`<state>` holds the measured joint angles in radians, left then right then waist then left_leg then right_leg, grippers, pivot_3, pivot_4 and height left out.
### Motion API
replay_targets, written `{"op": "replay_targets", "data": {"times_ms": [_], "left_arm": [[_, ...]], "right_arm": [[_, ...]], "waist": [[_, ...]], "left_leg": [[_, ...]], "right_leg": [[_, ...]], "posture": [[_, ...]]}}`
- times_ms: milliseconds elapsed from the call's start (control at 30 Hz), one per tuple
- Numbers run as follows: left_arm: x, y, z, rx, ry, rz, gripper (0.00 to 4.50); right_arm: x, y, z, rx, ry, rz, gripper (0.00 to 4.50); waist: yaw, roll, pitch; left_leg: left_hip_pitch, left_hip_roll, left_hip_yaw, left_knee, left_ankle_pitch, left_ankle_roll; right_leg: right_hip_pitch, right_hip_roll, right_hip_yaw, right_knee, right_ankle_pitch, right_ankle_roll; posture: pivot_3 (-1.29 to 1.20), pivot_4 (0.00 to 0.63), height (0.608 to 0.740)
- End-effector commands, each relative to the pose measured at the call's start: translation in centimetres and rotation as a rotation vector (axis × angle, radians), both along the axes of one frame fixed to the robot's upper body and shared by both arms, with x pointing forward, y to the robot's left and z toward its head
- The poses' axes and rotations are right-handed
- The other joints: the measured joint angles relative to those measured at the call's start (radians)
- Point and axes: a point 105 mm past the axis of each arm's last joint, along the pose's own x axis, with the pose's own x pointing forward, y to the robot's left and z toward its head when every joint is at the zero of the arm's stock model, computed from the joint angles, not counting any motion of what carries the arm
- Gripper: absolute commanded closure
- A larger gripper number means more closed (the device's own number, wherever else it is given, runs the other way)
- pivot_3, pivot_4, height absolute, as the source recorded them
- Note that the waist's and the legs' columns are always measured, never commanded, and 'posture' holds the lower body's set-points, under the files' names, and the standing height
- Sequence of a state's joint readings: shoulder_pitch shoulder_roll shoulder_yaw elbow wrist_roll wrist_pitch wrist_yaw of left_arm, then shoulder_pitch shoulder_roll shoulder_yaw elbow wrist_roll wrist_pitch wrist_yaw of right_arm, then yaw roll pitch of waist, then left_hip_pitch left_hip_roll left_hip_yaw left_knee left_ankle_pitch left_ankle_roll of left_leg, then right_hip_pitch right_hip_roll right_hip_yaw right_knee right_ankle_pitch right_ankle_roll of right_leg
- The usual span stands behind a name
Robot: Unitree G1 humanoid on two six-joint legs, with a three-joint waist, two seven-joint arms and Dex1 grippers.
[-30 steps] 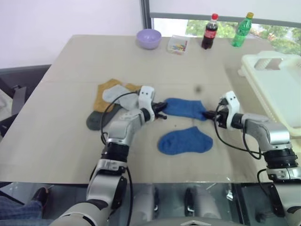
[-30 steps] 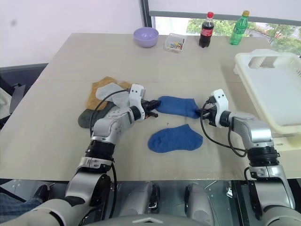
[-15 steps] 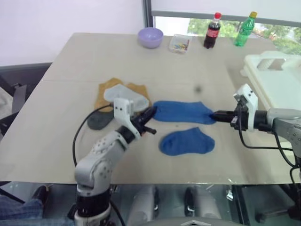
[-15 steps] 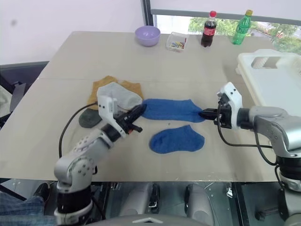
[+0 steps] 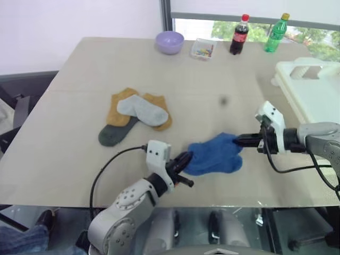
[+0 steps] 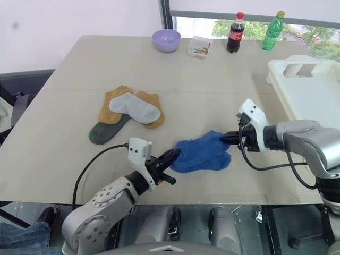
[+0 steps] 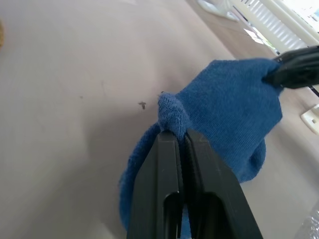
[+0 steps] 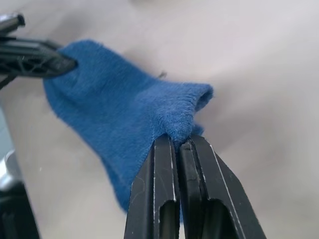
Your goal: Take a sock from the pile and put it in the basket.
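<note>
Both sets of fingers are pinched on one blue sock [image 5: 215, 151]: the left gripper [image 5: 183, 162] has dragged its end back toward the near table edge [image 5: 159, 204], while the right gripper [image 5: 245, 141] grips the other end, so the sock now bunches over the second blue sock [image 5: 226, 166]. The pile [image 5: 135, 114] lies beyond the left fingers, the basket [image 5: 311, 87] beyond the right, open tabletop between.

You see the large white slotted plastic laundry basket [image 5: 313, 90] cut off by the right picture edge. The lifted blue ankle sock [image 5: 215, 151] covers most of a second blue sock [image 6: 204, 162] lying beneath. Contents of the small clear box [image 5: 202, 50] are too small to tell.
</note>
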<state>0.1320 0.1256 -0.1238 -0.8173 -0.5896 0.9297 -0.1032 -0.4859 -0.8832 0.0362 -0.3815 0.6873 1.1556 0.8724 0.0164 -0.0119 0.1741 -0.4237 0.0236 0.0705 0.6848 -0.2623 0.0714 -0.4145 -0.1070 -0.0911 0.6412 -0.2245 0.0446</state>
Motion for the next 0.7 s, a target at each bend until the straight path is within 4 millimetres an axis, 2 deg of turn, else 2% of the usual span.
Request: {"op": "replay_targets", "data": {"times_ms": [33, 267, 700], "left_arm": [[-0.6, -0.4, 0.5, 0.0, -0.025, 0.004, 4.33], [-0.9, -0.7, 0.1, -0.019, -0.01, 0.002, 4.33], [-0.7, 0.1, -1.0, 0.025, 0.0, 0.029, 4.33]], "right_arm": [[-0.9, 0.1, 0.4, -0.009, 0.006, 0.033, 4.5], [-1.0, -0.7, 0.1, -0.03, 0.023, 0.004, 4.5], [-1.0, -0.6, -1.7, -0.02, 0.042, -0.035, 4.5]], "waist": [[0.0, 0.0, 0.0], [0.0, 0.0, 0.0], [0.0, 0.0, 0.0]], "left_leg": [[0.0, 0.0, 0.0, 0.0, 0.0, 0.0], [0.0, 0.0, 0.0, 0.0, 0.0, 0.0], [0.0, 0.0, 0.0, 0.001, 0.0, 0.0]], "right_leg": [[0.0, 0.0, 0.0, 0.0, 0.0, 0.0], [0.0, 0.0, 0.0, 0.0, 0.0, 0.0], [0.0, 0.0, -0.001, 0.0, 0.0, 0.0]], "posture": [[0.0, 0.15, 0.733], [0.0, 0.15, 0.733], [0.0, 0.15, 0.733]]}}
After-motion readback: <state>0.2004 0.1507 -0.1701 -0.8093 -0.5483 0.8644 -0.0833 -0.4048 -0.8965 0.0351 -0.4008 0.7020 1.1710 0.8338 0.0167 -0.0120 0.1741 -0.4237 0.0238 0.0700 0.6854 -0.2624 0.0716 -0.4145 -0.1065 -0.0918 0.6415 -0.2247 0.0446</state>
